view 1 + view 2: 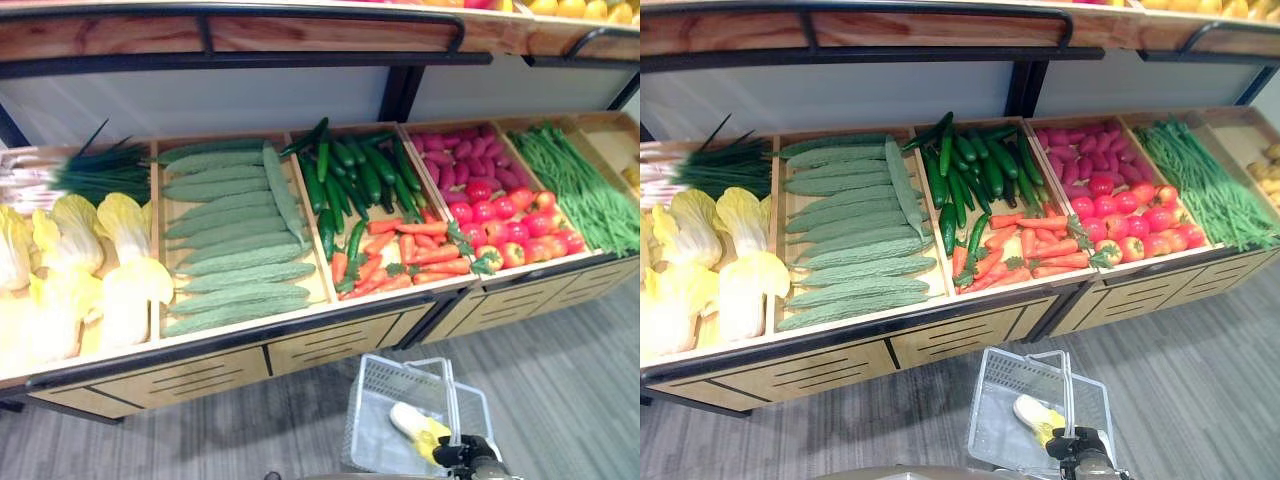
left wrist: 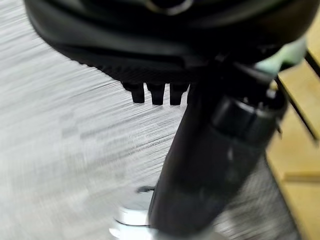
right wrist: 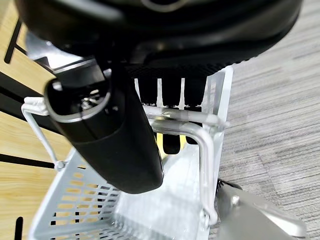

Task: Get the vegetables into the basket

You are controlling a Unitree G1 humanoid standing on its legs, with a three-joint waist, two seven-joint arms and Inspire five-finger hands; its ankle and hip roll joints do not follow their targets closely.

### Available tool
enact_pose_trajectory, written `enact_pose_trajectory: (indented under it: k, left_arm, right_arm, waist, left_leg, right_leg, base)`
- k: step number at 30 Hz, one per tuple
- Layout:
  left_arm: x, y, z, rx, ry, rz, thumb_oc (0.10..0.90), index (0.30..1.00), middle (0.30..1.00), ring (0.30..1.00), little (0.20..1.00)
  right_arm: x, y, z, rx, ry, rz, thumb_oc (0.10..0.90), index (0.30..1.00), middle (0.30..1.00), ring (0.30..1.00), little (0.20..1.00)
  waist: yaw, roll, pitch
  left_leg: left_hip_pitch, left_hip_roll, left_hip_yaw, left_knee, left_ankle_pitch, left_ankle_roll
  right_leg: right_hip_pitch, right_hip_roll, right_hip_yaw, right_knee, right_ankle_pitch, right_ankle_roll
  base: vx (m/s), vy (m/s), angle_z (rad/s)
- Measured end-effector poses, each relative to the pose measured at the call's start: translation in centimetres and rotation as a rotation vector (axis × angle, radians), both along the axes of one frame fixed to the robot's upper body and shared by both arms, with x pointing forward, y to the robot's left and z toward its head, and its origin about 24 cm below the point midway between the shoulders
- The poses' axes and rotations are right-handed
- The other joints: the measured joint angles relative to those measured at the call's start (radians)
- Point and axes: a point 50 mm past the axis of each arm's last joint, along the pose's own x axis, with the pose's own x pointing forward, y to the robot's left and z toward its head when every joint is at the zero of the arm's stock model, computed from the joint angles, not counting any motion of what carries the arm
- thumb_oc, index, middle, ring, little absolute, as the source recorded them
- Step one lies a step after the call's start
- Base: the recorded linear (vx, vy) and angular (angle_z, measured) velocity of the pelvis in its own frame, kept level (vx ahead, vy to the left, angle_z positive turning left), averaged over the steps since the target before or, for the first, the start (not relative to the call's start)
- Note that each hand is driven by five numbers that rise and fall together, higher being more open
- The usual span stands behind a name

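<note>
My right hand has its fingers hooked round the white wire basket handle; one cabbage inside. My left hand hangs relaxed, empty. Risk: basket swings, cabbage tips out.

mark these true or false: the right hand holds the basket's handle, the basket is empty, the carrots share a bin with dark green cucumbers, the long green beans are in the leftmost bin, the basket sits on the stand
1. The right hand holds the handle of the basket. True: its fingers curl round it.
2. The basket is empty. False: a pale yellow-green vegetable lies inside.
3. The carrots share a bin with the dark green cucumbers. True.
4. The long green beans are in the leftmost bin. False: they lie far right.
5. The basket sits on the stand. False: it hangs over the floor in front.
</note>
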Motion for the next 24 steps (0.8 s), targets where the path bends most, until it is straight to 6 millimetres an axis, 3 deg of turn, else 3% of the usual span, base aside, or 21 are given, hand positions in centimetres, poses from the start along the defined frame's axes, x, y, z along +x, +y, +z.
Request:
enact_pose_trajectory:
  k: [1,5,8,11,12,14,17,18,20,21,24]
  left_arm:
    - [-0.3,-0.2,-0.1,-0.011,-0.007,0.060,0.900,1.000,1.000,1.000,1.000]
    - [0.5,-0.7,-0.2,-0.035,-0.073,0.255,0.900,1.000,1.000,1.000,1.000]
    - [1.0,1.3,0.5,0.044,-0.163,0.561,0.900,1.000,1.000,1.000,1.000]
    - [0.4,4.3,1.7,0.190,-0.184,0.761,0.900,1.000,1.000,1.000,1.000]
    - [-0.5,7.5,3.2,0.328,-0.185,0.869,0.900,1.000,1.000,1.000,1.000]
    - [-1.2,10.9,5.3,0.460,-0.190,0.903,0.900,1.000,1.000,1.000,1.000]
    - [-0.4,14.7,8.2,0.650,-0.238,0.824,0.900,1.000,1.000,1.000,1.000]
    - [4.5,17.4,12.1,0.813,-0.468,0.667,0.900,1.000,1.000,1.000,1.000]
    - [7.1,18.6,15.9,0.930,-0.637,0.554,0.900,1.000,1.000,1.000,1.000]
    - [9.6,17.7,20.1,1.051,-0.863,0.406,0.900,1.000,1.000,1.000,1.000]
    - [13.5,14.7,27.2,1.250,-1.204,0.148,0.900,1.000,1.000,1.000,1.000]
  right_arm:
    - [0.0,-0.1,0.0,-0.003,-0.001,0.000,0.400,0.300,0.300,0.300,0.300]
    - [-0.3,-0.9,0.2,-0.018,0.010,-0.002,0.400,0.300,0.300,0.300,0.300]
    - [-1.9,-1.3,0.1,-0.024,0.047,-0.018,0.400,0.300,0.300,0.300,0.300]
    - [-3.2,-1.6,-0.1,-0.031,0.081,-0.024,0.400,0.300,0.300,0.300,0.300]
    - [-3.7,-1.8,0.0,-0.043,0.092,-0.029,0.400,0.300,0.300,0.300,0.300]
    - [-4.1,-2.3,0.1,-0.058,0.099,-0.033,0.400,0.300,0.300,0.300,0.300]
    - [-4.3,-2.6,0.2,-0.077,0.100,-0.034,0.400,0.300,0.300,0.300,0.300]
    - [-4.9,-2.8,0.3,-0.097,0.106,-0.026,0.400,0.300,0.300,0.300,0.300]
    - [-4.2,-2.9,0.4,-0.102,0.086,-0.008,0.400,0.300,0.300,0.300,0.300]
    - [-5.1,-2.9,0.3,-0.100,0.091,-0.008,0.400,0.300,0.300,0.300,0.300]
    - [-5.6,-3.2,0.4,-0.107,0.088,-0.042,0.400,0.300,0.300,0.300,0.300]
  waist:
    - [-0.002,0.018,-0.006]
    - [-0.004,0.034,-0.019]
    - [-0.003,0.023,-0.033]
    - [-0.004,0.025,-0.040]
    - [-0.006,0.034,-0.043]
    - [-0.014,0.034,-0.044]
    - [-0.010,0.039,-0.046]
    - [0.022,0.042,-0.047]
    - [0.022,0.047,-0.048]
    - [0.024,0.036,-0.045]
    - [0.030,0.035,-0.033]
  left_leg:
    - [0.000,0.011,0.001,0.005,-0.001,-0.004]
    - [-0.005,0.044,0.003,0.012,-0.010,-0.027]
    - [-0.001,0.051,0.006,0.008,-0.008,-0.031]
    - [0.006,0.054,0.017,0.004,-0.007,-0.033]
    - [0.014,0.055,0.040,-0.003,-0.007,-0.033]
    - [0.020,0.055,0.050,-0.007,-0.007,-0.033]
    - [0.022,0.052,0.055,-0.006,-0.006,-0.032]
    - [0.015,0.046,0.053,-0.006,-0.003,-0.033]
    - [0.021,0.042,0.055,-0.008,0.000,-0.033]
    - [0.019,0.038,0.047,-0.010,-0.001,-0.033]
    - [0.023,0.031,0.046,-0.011,-0.001,-0.032]
  right_leg:
    - [0.006,0.011,-0.006,0.000,-0.005,-0.007]
    - [0.010,0.044,-0.012,-0.001,-0.019,-0.030]
    - [0.010,0.051,-0.010,-0.002,-0.022,-0.035]
    - [0.009,0.053,-0.003,-0.003,-0.020,-0.037]
    - [0.002,0.056,0.017,-0.005,-0.017,-0.039]
    - [-0.001,0.057,0.026,-0.005,-0.014,-0.039]
    - [-0.003,0.056,0.030,-0.001,-0.011,-0.039]
    - [-0.008,0.051,0.032,-0.001,-0.006,-0.035]
    - [-0.008,0.046,0.030,-0.005,-0.004,-0.033]
    - [0.000,0.042,0.027,0.000,-0.006,-0.030]
    - [0.004,0.033,0.027,-0.001,-0.006,-0.025]
  base:
    - [0.04,-0.053,0.07]
    - [0.04,-0.060,0.03]
    - [0.03,-0.037,-0.03]
    - [0.00,0.001,-0.15]
    - [-0.02,0.018,-0.30]
    - [-0.02,0.021,-0.23]
    - [-0.02,0.019,-0.05]
    - [-0.03,0.025,0.00]
    - [-0.01,0.012,0.03]
    - [-0.01,0.013,0.07]
    - [-0.02,0.009,0.05]
